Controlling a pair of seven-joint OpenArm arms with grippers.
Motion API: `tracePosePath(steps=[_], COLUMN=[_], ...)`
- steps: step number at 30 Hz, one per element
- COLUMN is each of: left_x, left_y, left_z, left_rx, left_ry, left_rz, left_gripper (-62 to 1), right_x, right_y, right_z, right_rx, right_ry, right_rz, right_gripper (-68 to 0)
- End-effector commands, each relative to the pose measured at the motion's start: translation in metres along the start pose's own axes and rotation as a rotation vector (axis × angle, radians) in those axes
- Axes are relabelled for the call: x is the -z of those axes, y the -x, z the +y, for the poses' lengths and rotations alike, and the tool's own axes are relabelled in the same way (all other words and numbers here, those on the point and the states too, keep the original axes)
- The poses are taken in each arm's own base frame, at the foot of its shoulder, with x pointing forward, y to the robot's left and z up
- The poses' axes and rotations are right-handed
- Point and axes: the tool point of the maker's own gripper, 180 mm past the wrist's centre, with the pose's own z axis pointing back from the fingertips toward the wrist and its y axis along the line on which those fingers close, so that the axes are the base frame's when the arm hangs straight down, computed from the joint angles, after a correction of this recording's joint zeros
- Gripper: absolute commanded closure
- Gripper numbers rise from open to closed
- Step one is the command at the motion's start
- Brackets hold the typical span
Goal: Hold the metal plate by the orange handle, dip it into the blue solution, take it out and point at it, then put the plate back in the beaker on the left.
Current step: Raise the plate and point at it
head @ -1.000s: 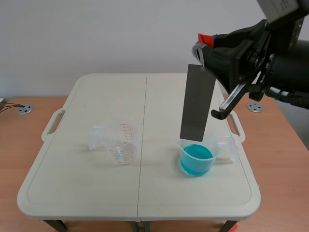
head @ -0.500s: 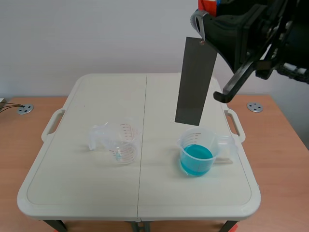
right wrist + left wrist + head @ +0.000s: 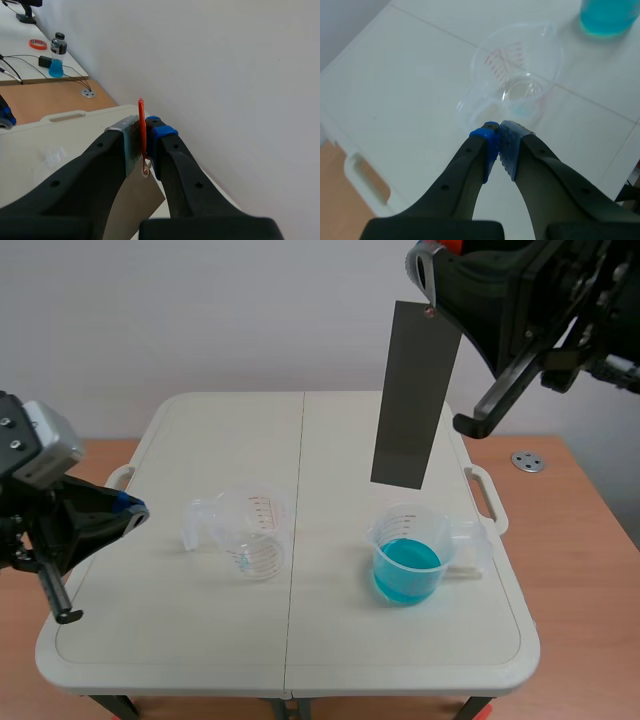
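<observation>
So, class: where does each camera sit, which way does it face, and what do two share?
Scene: between the arms, facing across the table; both arms show.
Left wrist: low, looking down past the shut left gripper at the empty beaker.
Right wrist: high, facing the wall past the right gripper clamping the orange handle.
Scene and left wrist share the empty beaker.

A grey metal plate (image 3: 415,395) hangs nearly upright just above the blue-solution beaker (image 3: 408,555); the empty beaker (image 3: 250,532) stands apart.
</observation>
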Motion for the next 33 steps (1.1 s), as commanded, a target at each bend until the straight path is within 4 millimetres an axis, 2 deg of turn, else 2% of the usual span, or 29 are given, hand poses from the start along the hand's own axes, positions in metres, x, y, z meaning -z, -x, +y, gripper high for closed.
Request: tracePosePath(steps=[1, 11, 20, 26, 33], left_x=[0.008, 0.058, 0.084, 0.091, 0.094], left_y=[-0.016, -0.06, -0.106, -0.121, -0.123], left_z=[0.0, -0.029, -0.052, -0.07, -0.074], left_rx=[0.003, 0.021, 0.049, 0.051, 0.043], left_ry=[-0.001, 0.079, 0.141, 0.195, 0.199], left_rz=[-0.045, -0.111, -0.205, -0.238, -0.235], left_gripper=[-2.7, -2.7, -2.7, -2.7, -2.7], right_x=[-0.001, -0.001, -0.001, -0.001, -0.001], right_y=[-0.012, -0.012, -0.012, -0.012, -0.012], right_z=[-0.001, -0.001, -0.001, -0.001, -0.001], right_rx=[-0.022, -0.022, -0.022, -0.022, -0.022], right_ry=[-0.005, -0.005, -0.005, -0.005, -0.005], right_rz=[-0.035, -0.035, -0.035, -0.035, -0.035], right_gripper=[-1.3, -1.3, -1.3, -1.3, -1.3])
